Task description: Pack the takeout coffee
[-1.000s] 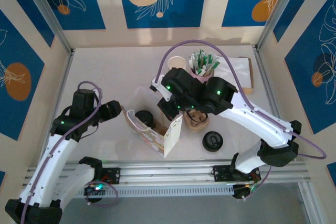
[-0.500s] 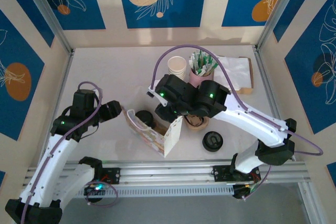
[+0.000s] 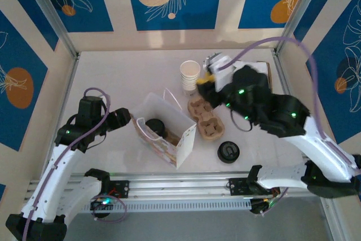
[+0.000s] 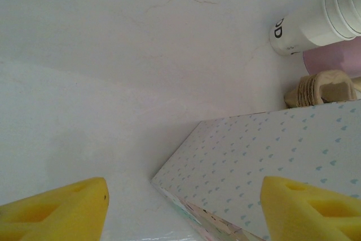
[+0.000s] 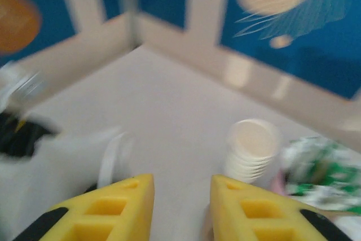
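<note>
The takeout coffee stands upright inside the open paper bag, black lid up, its long axis vertical, near the bag's left end. My left claw is the nearer one. It sits low just beside that end of the bag, fingers spread wide with nothing between them, and the bag's dotted wall runs across its right side. My right claw hangs high over the far side, above the stack of lidless cups. Its fingers are a little apart and it is empty too. The cardboard carrier lies between it and the bag, touching the bag's right end. From that claw the coffee lies down and to the left, past the carrier. The counter is smooth and white, open to the left and behind the bag. A loose black lid lies near the carrier's front.
</note>
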